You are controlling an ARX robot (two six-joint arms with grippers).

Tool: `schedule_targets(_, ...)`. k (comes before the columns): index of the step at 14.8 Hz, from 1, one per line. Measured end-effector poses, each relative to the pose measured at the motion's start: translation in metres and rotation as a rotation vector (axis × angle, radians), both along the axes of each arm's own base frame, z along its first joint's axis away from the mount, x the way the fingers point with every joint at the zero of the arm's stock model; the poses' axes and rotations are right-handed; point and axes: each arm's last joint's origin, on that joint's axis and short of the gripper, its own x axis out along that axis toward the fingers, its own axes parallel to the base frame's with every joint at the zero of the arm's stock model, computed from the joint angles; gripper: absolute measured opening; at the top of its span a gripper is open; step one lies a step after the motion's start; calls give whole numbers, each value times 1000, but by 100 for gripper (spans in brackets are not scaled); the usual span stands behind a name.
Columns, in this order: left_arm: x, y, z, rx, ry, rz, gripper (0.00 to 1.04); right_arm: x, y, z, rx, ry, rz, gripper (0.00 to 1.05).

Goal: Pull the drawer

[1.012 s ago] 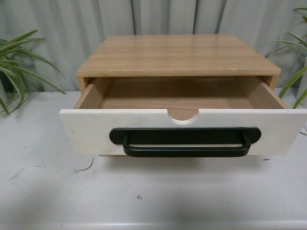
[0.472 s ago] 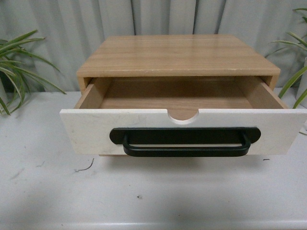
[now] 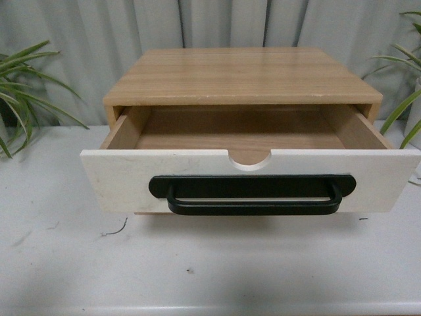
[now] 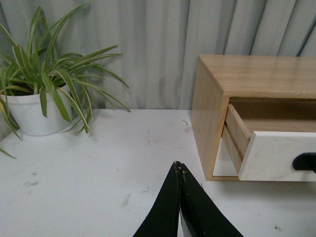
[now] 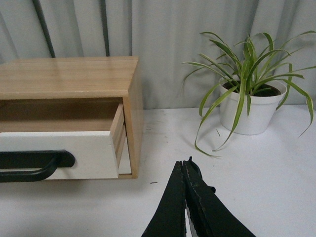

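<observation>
The drawer (image 3: 131, 179) stands pulled out of its wooden cabinet (image 3: 243, 76), white front toward me, with a long black bar handle (image 3: 253, 195) and a half-round notch (image 3: 250, 160) in its rim. Its inside shows bare wood. Neither arm appears in the front view. My left gripper (image 4: 178, 166) is shut with nothing in it, above the table off the cabinet's left side; the drawer (image 4: 276, 155) sits apart from it. My right gripper (image 5: 185, 163) is shut and holds nothing, off the cabinet's right side, apart from the drawer (image 5: 64, 148) and its handle (image 5: 34, 165).
The cabinet rests on a white table (image 3: 210, 270) in front of a grey curtain. A potted spider plant (image 4: 29, 98) stands left of the cabinet and another potted plant (image 5: 249, 94) stands to its right.
</observation>
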Motion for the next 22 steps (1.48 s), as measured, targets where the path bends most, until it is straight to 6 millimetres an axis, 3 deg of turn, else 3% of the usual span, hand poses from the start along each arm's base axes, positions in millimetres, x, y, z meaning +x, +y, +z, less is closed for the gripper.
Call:
schedule_targets(2,0,0,0,0,-5,0,2,0,0,0,0,-2,0,2)
schedule_targets(3,0,0,0,-2,-4,0,7,0,0,0,0,0,0,9)
schedule_targets(10,0,0,0,-2,-3,0,91,0,0,0,0,-1,0,95)
schedule_targets(11,0,0,0,0,-4,0,100,0,0,0,2,-1,0,100)
schedule_targets(22,0,0,0,-2,-4,0,98,0,0,0,2,-1,0,98)
